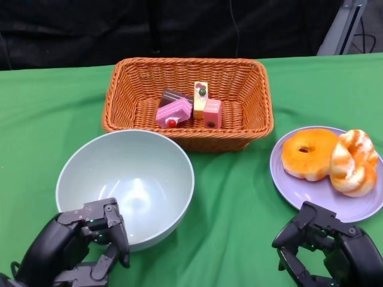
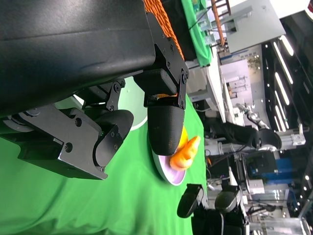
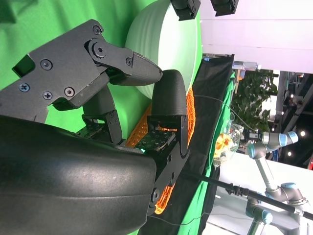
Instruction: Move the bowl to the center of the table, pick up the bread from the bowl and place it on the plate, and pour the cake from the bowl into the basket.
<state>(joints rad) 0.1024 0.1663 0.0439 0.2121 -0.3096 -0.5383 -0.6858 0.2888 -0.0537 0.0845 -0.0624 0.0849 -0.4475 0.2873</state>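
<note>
we seem to be in a robotics lab or demo hall. the table point(image 1: 48, 113) wears a green cloth point(image 1: 239, 197), with a black curtain point(image 1: 179, 27) at its far side. beyond it in the right wrist view stands a grey robot arm with blue joints point(image 3: 274, 142), and in the left wrist view metal racks and equipment point(image 2: 244, 88) under long ceiling lights point(image 2: 286, 54).

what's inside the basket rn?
The basket holds cake pieces: a pink wedge with a red dot, a dark brown piece behind it, an upright yellow slice and a pink block. The near wall hides the floor just behind it. The bowl looks empty.
</note>
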